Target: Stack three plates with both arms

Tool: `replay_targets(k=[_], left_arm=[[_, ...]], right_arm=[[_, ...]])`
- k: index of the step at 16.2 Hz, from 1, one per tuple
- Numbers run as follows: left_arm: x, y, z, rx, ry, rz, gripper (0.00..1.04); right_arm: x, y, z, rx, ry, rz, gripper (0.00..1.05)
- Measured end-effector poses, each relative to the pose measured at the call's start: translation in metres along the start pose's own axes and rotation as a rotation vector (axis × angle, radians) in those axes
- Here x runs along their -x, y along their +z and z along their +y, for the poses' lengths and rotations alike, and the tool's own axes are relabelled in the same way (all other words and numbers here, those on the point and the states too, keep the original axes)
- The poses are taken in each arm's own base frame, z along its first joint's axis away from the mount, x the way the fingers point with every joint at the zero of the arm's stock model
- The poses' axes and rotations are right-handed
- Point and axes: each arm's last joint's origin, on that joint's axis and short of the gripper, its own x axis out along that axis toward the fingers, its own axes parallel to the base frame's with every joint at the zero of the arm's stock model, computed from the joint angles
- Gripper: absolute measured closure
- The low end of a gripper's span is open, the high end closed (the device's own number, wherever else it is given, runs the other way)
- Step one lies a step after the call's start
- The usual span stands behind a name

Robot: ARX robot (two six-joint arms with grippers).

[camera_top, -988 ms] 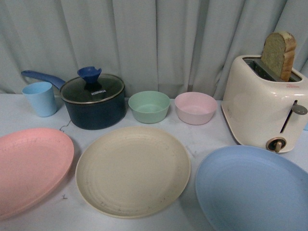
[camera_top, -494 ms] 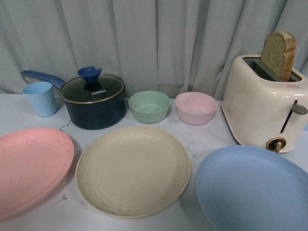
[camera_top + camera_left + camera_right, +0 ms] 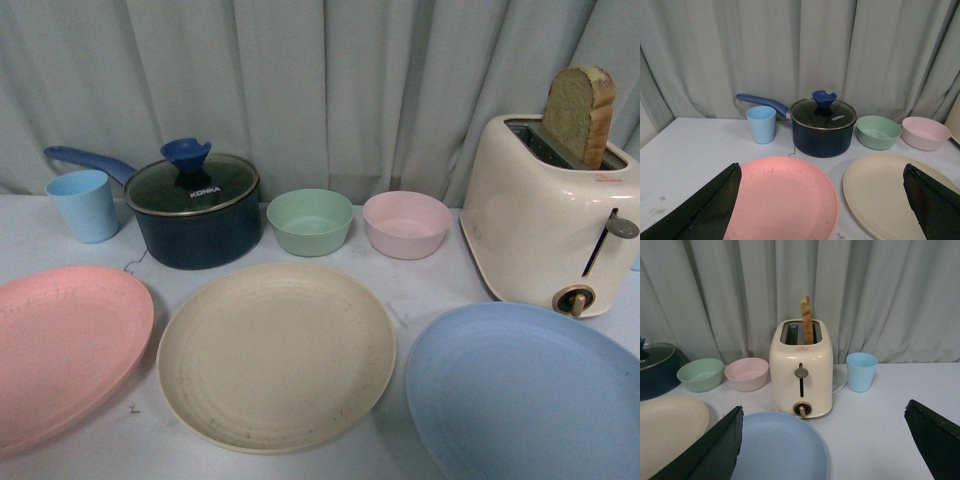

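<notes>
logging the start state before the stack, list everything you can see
pink plate: 1, pink, front left
cream plate: 1, cream, front middle
light blue plate: 1, light blue, front right
pot: 1, dark blue, glass lid with blue knob, back left
green bowl: 1, green, right of the pot
pink bowl: 1, pink, right of the green bowl
toaster: 1, cream, back right
bread: 1 slice, brown, upright in the toaster
cups: 2, light blue, one left of the pot, the other right of the toaster
table: 1, white
curtain: grey, behind the table
left fingers: 2, black, spread wide, holding nothing
right fingers: 2, black, spread wide, holding nothing
</notes>
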Motion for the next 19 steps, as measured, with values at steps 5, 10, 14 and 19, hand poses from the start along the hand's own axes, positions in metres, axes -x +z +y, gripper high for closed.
replay_targets(k=[5,10,14,19], left_arm=[[-0.010,0.008,0.011,0.072,0.236,0.436,0.07],[-0.050,0.043,0.029,0.106,0.181,0.356,0.07],[-0.109,0.050,0.052,0.077,0.087,0.377,0.07],[-0.179,-0.048,0.108,0.001,0.029,0.685,0.07]], right_arm=[[0.000,0.000,0.000,0.001,0.003,-0.001,0.06],[0.000,0.000,0.000,0.001,0.000,0.000,0.06],[0.000,0.000,0.000,0.001,0.000,0.000,0.06],[0.000,0.000,0.000,0.001,0.000,0.000,0.06]])
